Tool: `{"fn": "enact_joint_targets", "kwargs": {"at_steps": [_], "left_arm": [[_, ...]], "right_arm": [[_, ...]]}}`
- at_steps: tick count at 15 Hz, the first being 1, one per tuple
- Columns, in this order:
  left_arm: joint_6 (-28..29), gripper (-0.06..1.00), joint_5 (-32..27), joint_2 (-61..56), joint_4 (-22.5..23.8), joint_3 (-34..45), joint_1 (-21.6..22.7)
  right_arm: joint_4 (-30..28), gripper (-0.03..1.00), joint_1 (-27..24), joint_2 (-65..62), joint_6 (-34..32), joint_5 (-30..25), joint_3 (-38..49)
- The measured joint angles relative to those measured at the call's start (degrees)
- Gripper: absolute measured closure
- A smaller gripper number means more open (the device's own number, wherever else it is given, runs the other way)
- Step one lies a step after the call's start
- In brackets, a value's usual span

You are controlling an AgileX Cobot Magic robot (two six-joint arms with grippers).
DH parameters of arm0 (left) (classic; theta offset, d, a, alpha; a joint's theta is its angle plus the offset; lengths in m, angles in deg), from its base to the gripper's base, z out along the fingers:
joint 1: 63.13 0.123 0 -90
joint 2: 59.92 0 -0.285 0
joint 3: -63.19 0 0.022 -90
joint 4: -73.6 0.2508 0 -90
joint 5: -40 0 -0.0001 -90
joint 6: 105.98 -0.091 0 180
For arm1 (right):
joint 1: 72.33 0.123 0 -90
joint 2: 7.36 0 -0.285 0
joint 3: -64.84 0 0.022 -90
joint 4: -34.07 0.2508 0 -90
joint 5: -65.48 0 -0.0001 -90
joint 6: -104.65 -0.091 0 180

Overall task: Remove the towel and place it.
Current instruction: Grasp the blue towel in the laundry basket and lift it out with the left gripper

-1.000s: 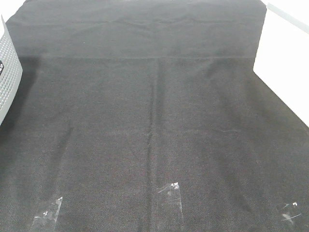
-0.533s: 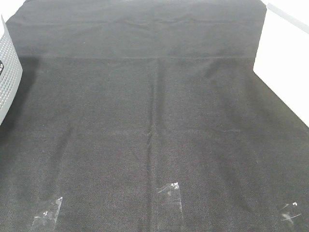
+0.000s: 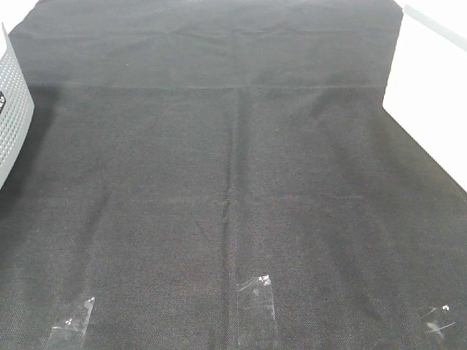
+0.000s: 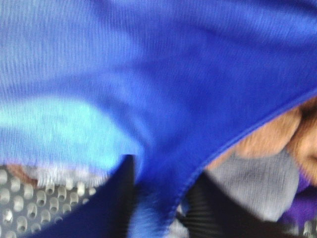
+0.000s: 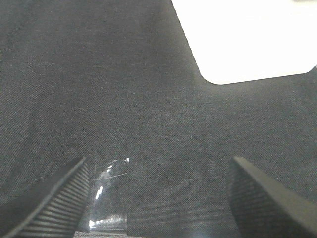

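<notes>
Draping towel [image 4: 148, 74] right over left gripper [image 4: 159, 208], hold indiscernible; right gripper [image 5: 158, 198] wide open, empty.

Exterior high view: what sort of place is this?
Probably a lab tabletop rigged for robot trials: a black table cloth fixed with clear tape strips, a white perforated basket at the left edge. The left wrist view shows the towel close up, other fabrics beyond it.
</notes>
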Motion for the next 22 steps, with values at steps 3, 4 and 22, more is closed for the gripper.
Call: {"fn": "enact_joint_targets", "kwargs": {"at_steps": [3, 4, 22], "left_arm": [[-0.2, 0.94, -2.5, -0.7, 3.7, 0.0, 0.0], [-0.3, 0.94, -2.7, -1.3, 3.8, -0.5, 0.0], [13.3, 0.94, -0.8, -23.1, 6.3, -14.7, -14.7]], "right_arm": [[0.0, 0.22, 0.0, 0.0, 0.0, 0.0, 0.0], [0.0, 0.22, 0.0, 0.0, 0.0, 0.0, 0.0], [0.0, 0.22, 0.0, 0.0, 0.0, 0.0, 0.0]]}}
